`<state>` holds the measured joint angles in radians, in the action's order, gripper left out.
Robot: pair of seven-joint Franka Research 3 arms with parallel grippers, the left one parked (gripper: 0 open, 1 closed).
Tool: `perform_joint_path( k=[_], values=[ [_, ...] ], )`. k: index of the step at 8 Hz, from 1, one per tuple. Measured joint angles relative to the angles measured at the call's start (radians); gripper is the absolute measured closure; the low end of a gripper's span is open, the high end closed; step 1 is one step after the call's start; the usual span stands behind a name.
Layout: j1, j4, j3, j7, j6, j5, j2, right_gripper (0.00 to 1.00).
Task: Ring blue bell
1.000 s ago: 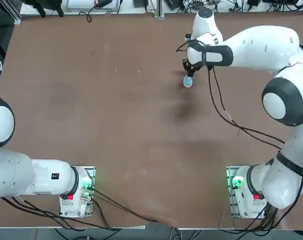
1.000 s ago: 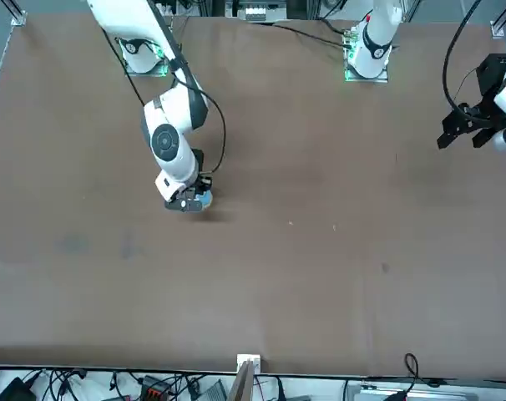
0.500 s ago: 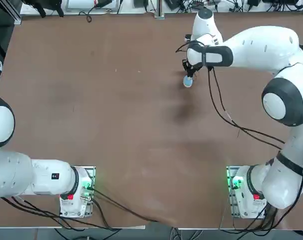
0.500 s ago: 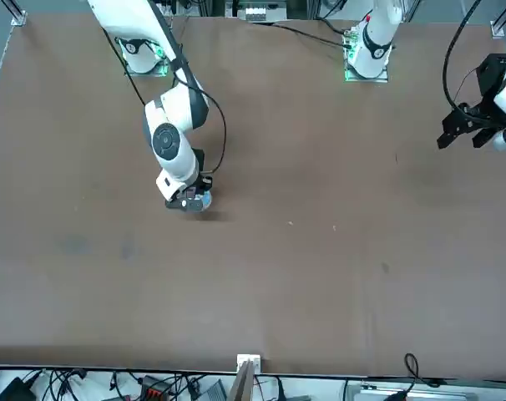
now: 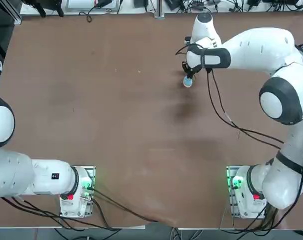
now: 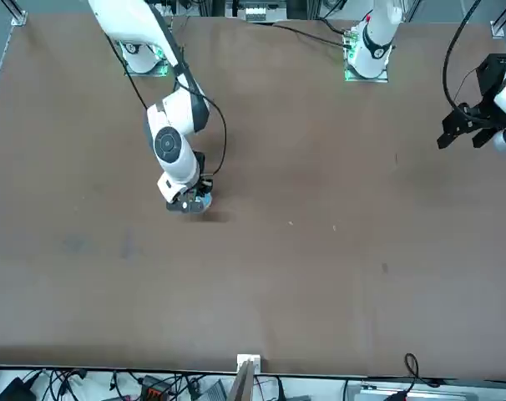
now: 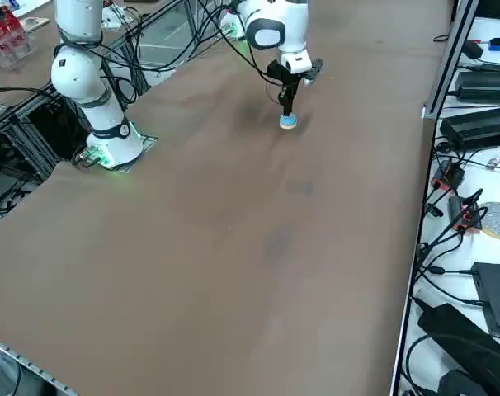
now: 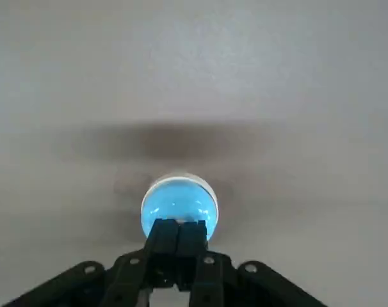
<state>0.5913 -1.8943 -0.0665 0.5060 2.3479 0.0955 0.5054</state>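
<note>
The bell (image 8: 179, 206) sits on the bare brown tabletop (image 5: 116, 125), in the top view at about 1 o'clock from the tabletop's centre, well toward the far edge. The right hand (image 8: 178, 233) points straight down directly over it, its two fingers (image 8: 163, 238) pressed together with no gap, their tips at the top of the blue dome; whether they actually touch it cannot be told. In the side view the bell (image 7: 288, 122) shows just under the hand (image 7: 287, 110); in the front view it (image 6: 196, 202) peeks out at 3 o'clock of the hand (image 6: 184, 200).
</note>
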Motion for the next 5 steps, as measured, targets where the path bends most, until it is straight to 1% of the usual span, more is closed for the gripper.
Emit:
perform_joint_path(
  k=[2,5],
  values=[
    [0.001,-0.002,0.000,0.000,0.033,0.000,0.009,0.99],
    [0.003,-0.002,-0.001,0.000,0.035,0.000,0.009,0.99]
  ],
)
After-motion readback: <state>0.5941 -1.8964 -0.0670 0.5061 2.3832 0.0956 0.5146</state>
